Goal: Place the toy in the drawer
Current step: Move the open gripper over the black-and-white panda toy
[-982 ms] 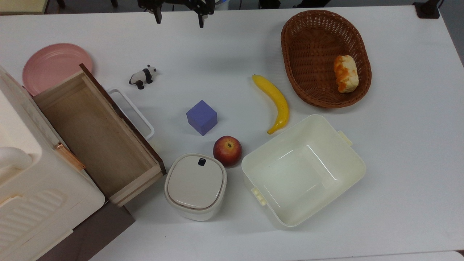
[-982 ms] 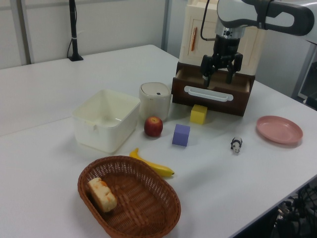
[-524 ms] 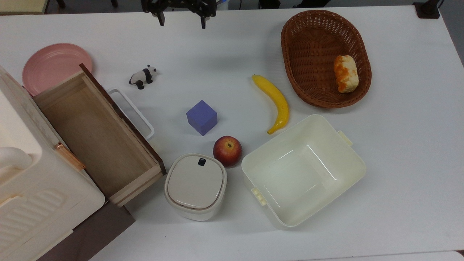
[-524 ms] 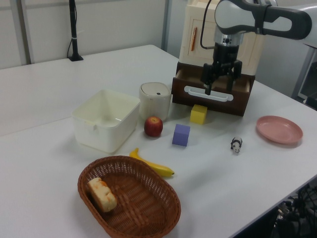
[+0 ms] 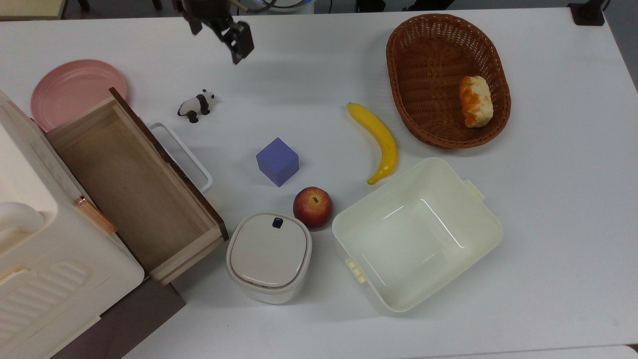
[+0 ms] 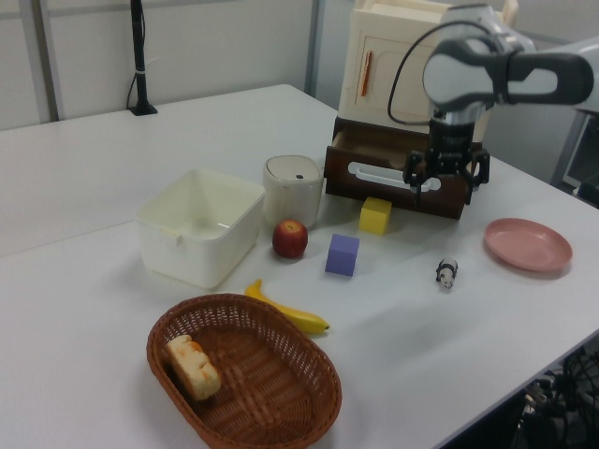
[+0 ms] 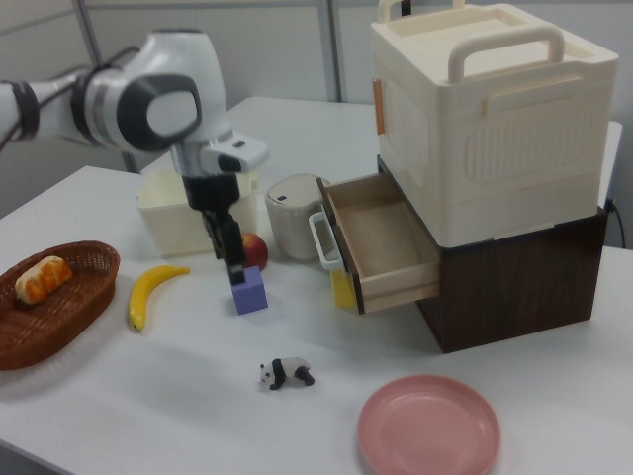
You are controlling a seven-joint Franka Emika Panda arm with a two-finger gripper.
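Top view, left to right. Drawer (image 5: 129, 189) is pulled out of the cream cabinet (image 5: 30, 239): light-brown wood inside, dark-brown front edge, white loop handle (image 5: 182, 154), nothing in it. Pink plate (image 5: 75, 89) sits on the table (image 5: 548, 224) just behind the drawer's far corner. Toy (image 5: 196, 105) is your target: tiny black-and-white panda, on four legs, standing on the table near the handle's upper end, apart from the drawer. Hand (image 5: 217, 30) hangs above the table past the panda, toward the top edge; fingers spread wide, holding nothing. Then purple cube (image 5: 277, 161), lidded white bin (image 5: 269, 256), apple (image 5: 312, 207), banana (image 5: 379, 139), cream tub (image 5: 416, 234), wicker basket (image 5: 448, 80) with bread (image 5: 475, 101) inside.

In the right view you see the panda (image 7: 286, 374) between cube (image 7: 248, 290) and plate (image 7: 429, 427), hand (image 7: 229, 247) well above it.
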